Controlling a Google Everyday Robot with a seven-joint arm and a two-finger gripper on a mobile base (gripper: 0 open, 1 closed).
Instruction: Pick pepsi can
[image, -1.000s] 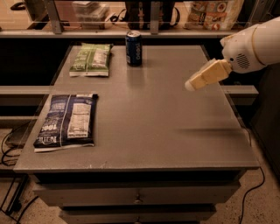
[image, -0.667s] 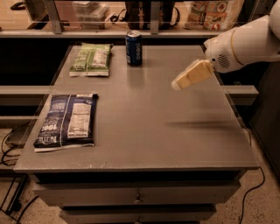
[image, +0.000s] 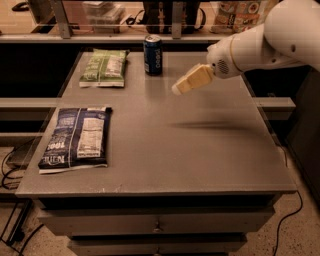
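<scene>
Grey table (image: 200, 150), drawers below. White arm (image: 280, 35) in from upper right, above the tabletop. Dark blue chip bag (image: 77, 139) flat near front-left edge. Green snack bag (image: 105, 66) flat at back left. Gripper (image: 178, 89) in the air over back-centre, tip angled down-left toward the can, near it but apart. Open or closed: can't tell from this angle. Pepsi can (image: 153, 55) upright at back edge, just right of green snack bag, not touching it. Not grasped yet.

Risks, as judged:
- Tipping or shoving the can off the back edge if approached slanted or clipped near the rim. Narrow, probably light.
- Slipping on smooth round metal if closed off-centre.
- Snagging green snack bag if swung too far left.
- Locking onto dark blue chip bag instead, given similar colour.
</scene>
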